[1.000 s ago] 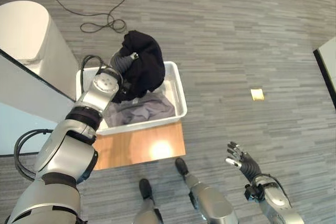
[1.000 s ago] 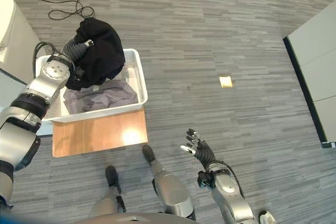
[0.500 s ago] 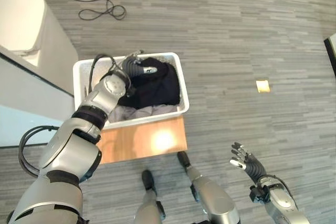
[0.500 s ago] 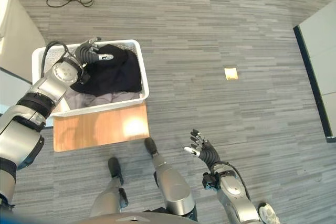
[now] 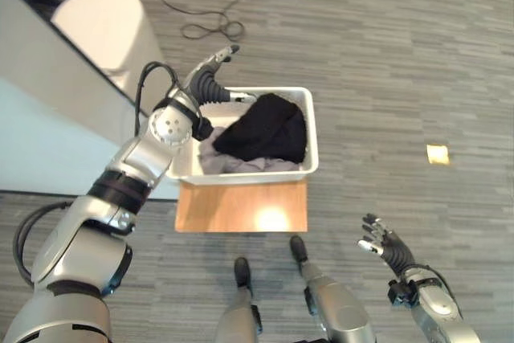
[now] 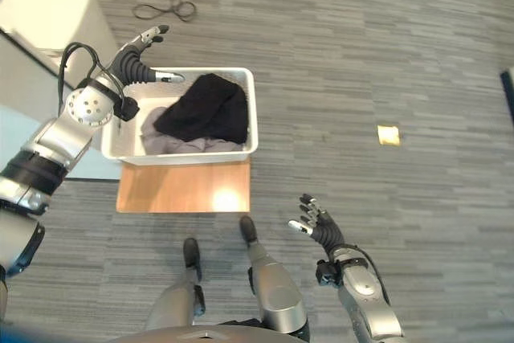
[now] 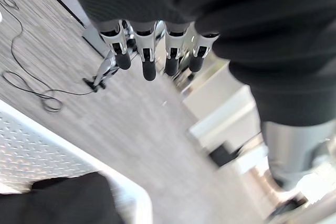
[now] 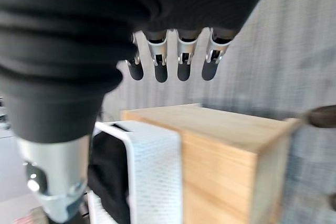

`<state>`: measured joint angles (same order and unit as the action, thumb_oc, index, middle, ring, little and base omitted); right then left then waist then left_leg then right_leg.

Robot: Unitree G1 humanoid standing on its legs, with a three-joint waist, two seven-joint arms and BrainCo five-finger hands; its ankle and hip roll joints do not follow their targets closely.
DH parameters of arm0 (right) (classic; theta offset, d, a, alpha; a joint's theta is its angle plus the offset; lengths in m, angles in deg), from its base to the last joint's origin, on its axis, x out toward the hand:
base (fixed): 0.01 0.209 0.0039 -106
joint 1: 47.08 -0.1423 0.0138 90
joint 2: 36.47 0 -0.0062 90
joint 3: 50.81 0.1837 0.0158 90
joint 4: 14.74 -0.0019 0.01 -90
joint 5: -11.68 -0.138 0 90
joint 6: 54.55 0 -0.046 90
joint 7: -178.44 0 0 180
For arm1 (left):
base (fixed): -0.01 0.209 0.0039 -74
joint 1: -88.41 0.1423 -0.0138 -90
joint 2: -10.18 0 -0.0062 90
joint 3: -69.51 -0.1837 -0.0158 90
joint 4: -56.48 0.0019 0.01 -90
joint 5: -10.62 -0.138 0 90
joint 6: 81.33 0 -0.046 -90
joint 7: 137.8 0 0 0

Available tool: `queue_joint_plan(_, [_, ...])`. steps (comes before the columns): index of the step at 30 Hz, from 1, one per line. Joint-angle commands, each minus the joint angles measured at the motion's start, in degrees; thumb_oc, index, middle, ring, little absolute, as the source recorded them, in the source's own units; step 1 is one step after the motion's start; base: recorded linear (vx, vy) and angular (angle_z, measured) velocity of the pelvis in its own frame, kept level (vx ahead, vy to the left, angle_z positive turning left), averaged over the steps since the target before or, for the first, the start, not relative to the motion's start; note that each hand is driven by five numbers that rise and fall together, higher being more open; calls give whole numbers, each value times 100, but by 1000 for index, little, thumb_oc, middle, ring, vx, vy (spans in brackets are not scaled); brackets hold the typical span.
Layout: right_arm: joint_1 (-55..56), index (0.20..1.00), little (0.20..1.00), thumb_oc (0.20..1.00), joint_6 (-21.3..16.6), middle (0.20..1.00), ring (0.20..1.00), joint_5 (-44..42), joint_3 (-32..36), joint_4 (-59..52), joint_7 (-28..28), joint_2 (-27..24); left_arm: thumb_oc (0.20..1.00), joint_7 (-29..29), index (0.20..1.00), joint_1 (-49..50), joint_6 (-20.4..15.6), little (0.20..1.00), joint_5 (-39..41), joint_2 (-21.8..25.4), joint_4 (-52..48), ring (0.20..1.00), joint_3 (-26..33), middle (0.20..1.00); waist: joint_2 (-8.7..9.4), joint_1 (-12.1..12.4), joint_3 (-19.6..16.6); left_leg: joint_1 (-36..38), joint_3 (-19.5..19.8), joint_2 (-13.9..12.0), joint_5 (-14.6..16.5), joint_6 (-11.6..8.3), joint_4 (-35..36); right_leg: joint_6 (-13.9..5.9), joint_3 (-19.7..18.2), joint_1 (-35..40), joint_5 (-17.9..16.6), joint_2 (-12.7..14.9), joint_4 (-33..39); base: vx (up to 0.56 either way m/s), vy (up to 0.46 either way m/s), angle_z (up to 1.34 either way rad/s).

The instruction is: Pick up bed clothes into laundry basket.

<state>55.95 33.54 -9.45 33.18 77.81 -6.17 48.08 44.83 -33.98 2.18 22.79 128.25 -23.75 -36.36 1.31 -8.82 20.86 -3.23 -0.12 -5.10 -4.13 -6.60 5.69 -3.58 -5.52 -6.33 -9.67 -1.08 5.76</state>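
In the left eye view, take the white laundry basket (image 5: 312,149) as your landmark. It sits on a low wooden stand (image 5: 241,207), partly overhanging it on the far side. Inside the basket you find a black garment (image 5: 267,128) lying on top of grey cloth (image 5: 241,164). Your left hand (image 5: 210,78) hovers above the basket's far left corner with its fingers straight and spread, grasping nothing. A cream-coloured rounded bin (image 5: 104,30) stands beyond the basket on the left, and a small yellow note (image 5: 438,153) lies on the floor well to the right of the basket.

In the right eye view, your right hand (image 6: 319,225) is low and well to the right of the basket (image 6: 252,114), palm facing inward, fingers relaxed and released, holding nothing.

In the left wrist view, the fingers (image 7: 148,64) extend straight in a row with nothing between them. The basket's rim (image 7: 79,156) and an edge of the black garment (image 7: 63,203) show past them.

In the right wrist view, the fingers (image 8: 181,61) hang straight and free. Past them you see the wooden stand (image 8: 220,145) with the basket's mesh wall (image 8: 152,171) resting on it.
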Motion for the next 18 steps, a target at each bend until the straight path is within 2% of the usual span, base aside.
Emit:
queue_joint_plan(1, [193, 1000, 1000, 1000, -203, 1000, 1000, 436, 496, -436, 153, 132, 1000, 67, 1000, 1564, -308, 1000, 964, -616, -354, 1000, 1058, 1000, 113, 315, -641, 208, -96, 383, 453, 272, -69, -395, 528, 281, 838, 311, -76, 41, 35, 14])
queue_joint_plan(2, [196, 1000, 1000, 1000, -201, 1000, 1000, 435, 483, -440, 154, 120, 1000, 66, 1000, 1599, -294, 1000, 960, -621, -383, 1000, 1086, 1000, 112, 298, -654, 190, -97, 386, 432, 271, -69, -394, 526, 264, 819, 314, -76, 82, 69, 20])
queue_joint_plan(3, [104, 1000, 1000, 1000, -211, 1000, 1000, 464, 711, -493, 234, 229, 1000, 66, 1000, 2670, -277, 1000, 984, -1088, -854, 1000, 1706, 1000, 93, 424, -799, 291, -94, 405, 486, 321, -69, -376, 562, 370, 843, 334, -76, 35, 36, 15])
queue_joint_plan(4, [117, 1000, 1000, 1000, -207, 1000, 1000, 465, 691, -500, 235, 211, 1000, 64, 1000, 2733, -254, 1000, 975, -1106, -907, 1000, 1742, 1000, 86, 409, -808, 305, -102, 404, 494, 323, -69, -377, 555, 381, 847, 333, -76, 61, 63, 6])
queue_joint_plan(6, [25, 1000, 1000, 1000, -203, 1000, 1000, 466, 815, -459, 314, 212, 1000, 115, 1000, 3543, -226, 1000, 1080, -1585, -1126, 1000, 2142, 1000, 56, 522, -935, 452, -111, 423, 548, 357, -69, -342, 547, 517, 878, 345, -76, 52, 63, 1])
queue_joint_plan(7, [-72, 1000, 1000, 1000, -158, 1000, 1000, 455, 849, -421, 341, 194, 1000, 154, 1000, 4089, -117, 1000, 1214, -1984, -1221, 1000, 2314, 1000, 36, 624, -1029, 573, -85, 439, 585, 387, -69, -324, 588, 647, 925, 381, -78, 59, 66, 0])
queue_joint_plan(12, [-34, 1000, 1000, 1000, 59, 1000, 1000, 627, 874, -426, 203, 78, 1000, 104, 1000, 4812, 52, 1000, 1574, -2576, -1345, 1000, 2544, 1000, 54, 850, -1152, 712, 102, 490, 601, 437, -69, -290, 774, 896, 1006, 479, -84, 10, 36, 13])
queue_joint_plan(18, [-119, 1000, 1000, 1000, 178, 1000, 1000, 754, 687, -401, 111, 52, 1000, 163, 1000, 4790, 144, 1000, 1560, -2716, -1344, 1000, 2590, 1000, 108, 1038, -1207, 699, 346, 542, 563, 483, -69, -301, 1005, 969, 1016, 561, -109, -11, 17, 24])
